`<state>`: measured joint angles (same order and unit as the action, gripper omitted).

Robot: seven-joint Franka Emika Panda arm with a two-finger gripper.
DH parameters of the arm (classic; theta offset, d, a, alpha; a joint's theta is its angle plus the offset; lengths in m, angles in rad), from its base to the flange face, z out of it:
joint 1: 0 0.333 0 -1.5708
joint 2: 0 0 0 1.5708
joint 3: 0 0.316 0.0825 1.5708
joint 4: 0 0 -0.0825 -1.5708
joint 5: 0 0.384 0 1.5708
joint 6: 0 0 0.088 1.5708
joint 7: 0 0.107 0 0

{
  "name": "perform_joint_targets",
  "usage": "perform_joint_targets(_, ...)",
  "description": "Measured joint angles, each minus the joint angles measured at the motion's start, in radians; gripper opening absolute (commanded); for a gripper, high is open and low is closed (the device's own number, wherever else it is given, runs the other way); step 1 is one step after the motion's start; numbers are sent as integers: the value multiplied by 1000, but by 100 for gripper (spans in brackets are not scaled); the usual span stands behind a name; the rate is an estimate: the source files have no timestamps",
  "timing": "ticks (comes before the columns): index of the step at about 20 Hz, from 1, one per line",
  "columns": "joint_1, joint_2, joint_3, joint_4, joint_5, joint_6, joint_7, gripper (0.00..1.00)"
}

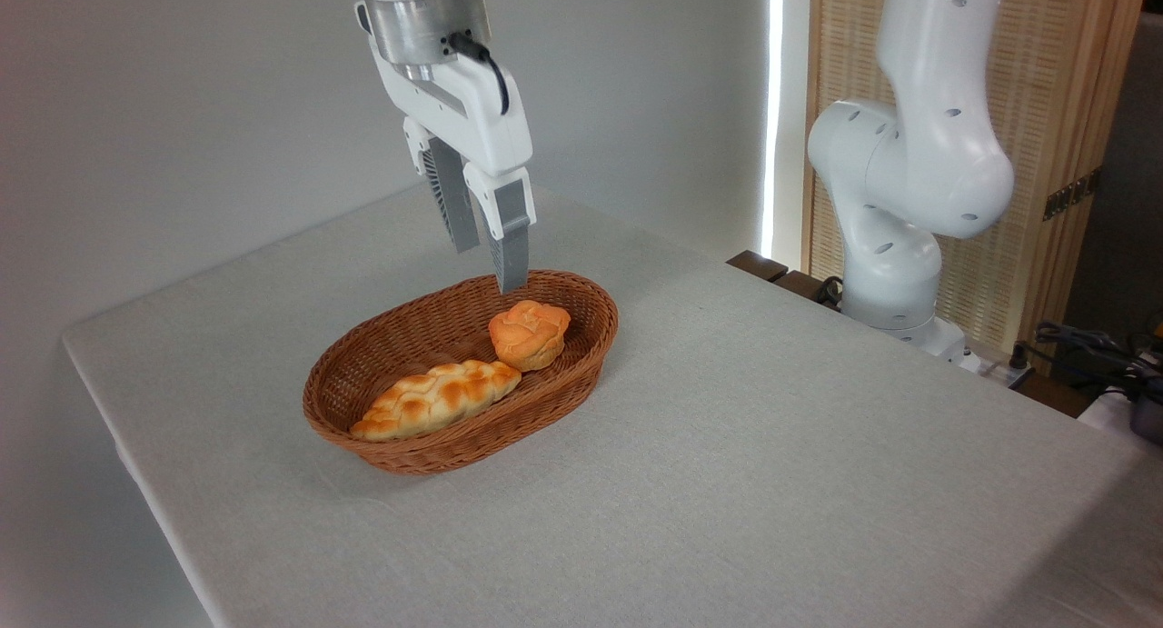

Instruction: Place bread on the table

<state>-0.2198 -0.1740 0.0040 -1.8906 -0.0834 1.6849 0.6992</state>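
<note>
Over the far end of the basket (382,373), the claw (488,264) hangs with its two fingers pointing down and spread wide, nothing between them, so it's empty and parted. The bun (530,333) sits right below and slightly to the right of the fingertips, inside the basket at its far right end, touching the tip of the braided loaf (436,398) that lies along the middle. So I'd say this is the reach-in step: the grab hasn't happened yet and the bun isn't lifted. The gap between the fingers looks a bit narrow for the bun from this angle, so my guess is the next move wants them kept fully open, nudged a touch right to centre over the bun, then straight down and squeeze. Things to watch: the wicker rim is right behind the bun, so the rear finger has little slack there, and the loaf is pressed against the near side, so it could get shoved or dragged along. Room-wise it's easy. The table (772,446) has loads of bare cloth to the right of and in front of the basket, well away from the edges, so a lift over the rim and a drop on that side looks fine. The left edge is closer to the basket, so I'd avoid that way.
</note>
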Motion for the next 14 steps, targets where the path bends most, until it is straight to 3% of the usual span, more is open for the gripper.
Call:
perform_joint_targets(3, -44, -24, -30, -100, -30, 67, 0, 100)
perform_joint_targets(9, -57, -26, -150, -232, -42, 157, -19, 100)
perform_joint_targets(14, -57, -26, -156, -278, -37, 226, -20, 100)
